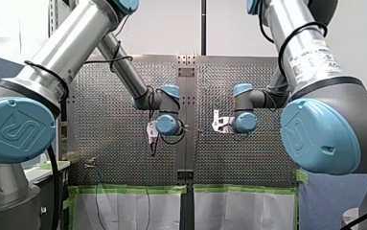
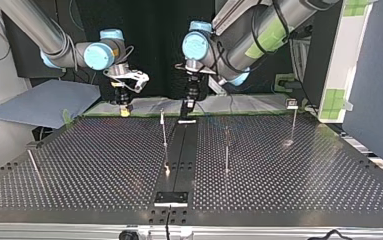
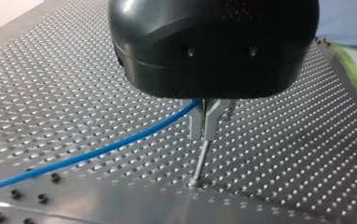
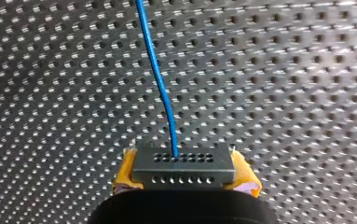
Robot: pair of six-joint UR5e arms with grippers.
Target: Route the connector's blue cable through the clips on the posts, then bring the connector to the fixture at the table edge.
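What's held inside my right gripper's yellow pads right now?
A grey connector sits clamped between the pads of my right gripper, the blue cable leaving its face. The gripper's black body covers the connector's lower part.

Blue cable (image 4: 160, 84), grey connector (image 4: 184, 169) dotted with holes, yellow pads (image 4: 126, 171) — table (image 4: 283, 93) silver, perforated all over.

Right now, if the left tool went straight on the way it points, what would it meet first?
Likely the thin post directly ahead of the left tool, which is shut on the blue cable; past it, the perforated table. Depth is unclear: the post may stand just behind that line.
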